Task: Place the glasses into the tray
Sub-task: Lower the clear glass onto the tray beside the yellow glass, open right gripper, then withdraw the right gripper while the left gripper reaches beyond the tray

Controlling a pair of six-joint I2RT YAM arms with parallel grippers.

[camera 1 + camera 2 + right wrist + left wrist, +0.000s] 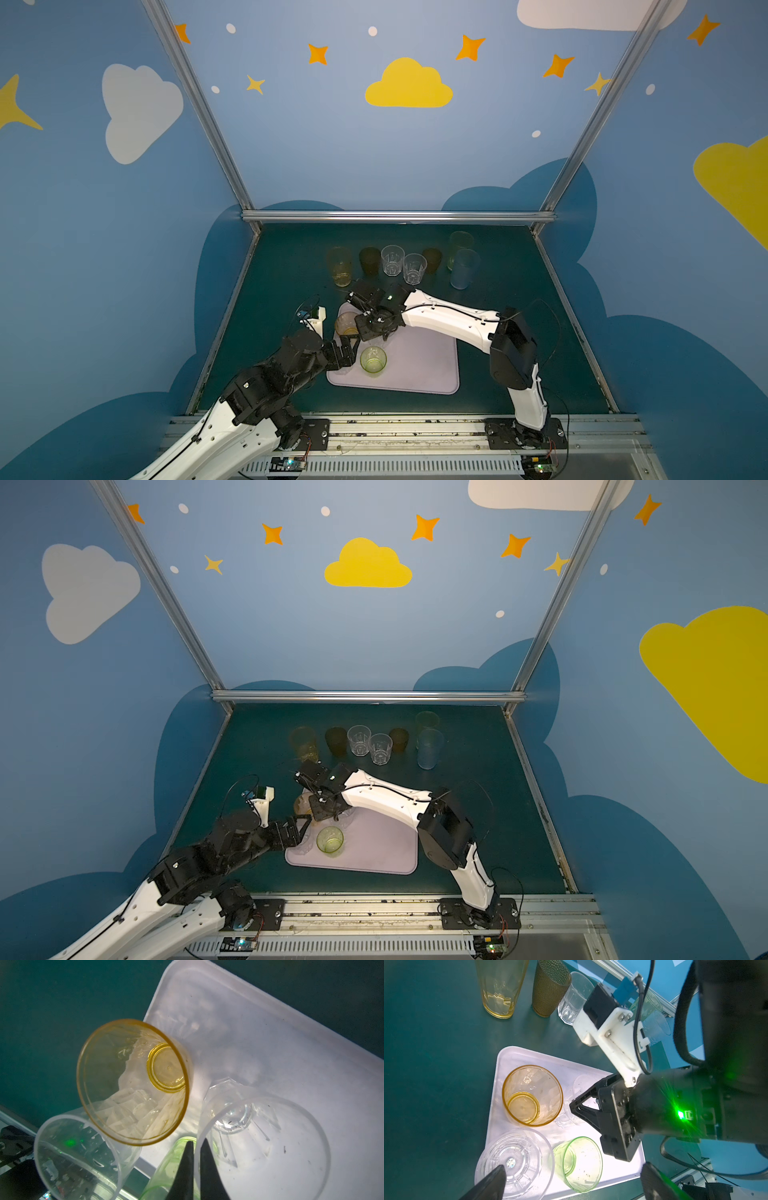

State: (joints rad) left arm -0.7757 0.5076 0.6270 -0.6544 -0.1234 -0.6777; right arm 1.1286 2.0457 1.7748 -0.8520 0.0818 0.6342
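Tray (419,365) lies on the dark green worktop (291,266), on its near middle part. Four glasses stand upright at the tray's left end: an orange glass (532,1095), a short green glass (579,1163), a near clear glass (513,1163) at the near left corner and a middle clear glass (264,1147).

Right end effector (196,1142) reaches across, pointing down at the middle clear glass. Its jaws are narrowly apart astride the rim; I cannot tell whether they grip it.

Left end effector (351,351) is at the tray's near left edge, jaws wide, holding nothing.

Beyond the tray, on the worktop, seven stand in a rough row:
- tall yellow glass (340,266)
- left brown glass (370,261)
- two clear ones (392,259) (414,268)
- right brown glass (432,259)
- tall green glass (460,245)
- tall blue glass (464,270)
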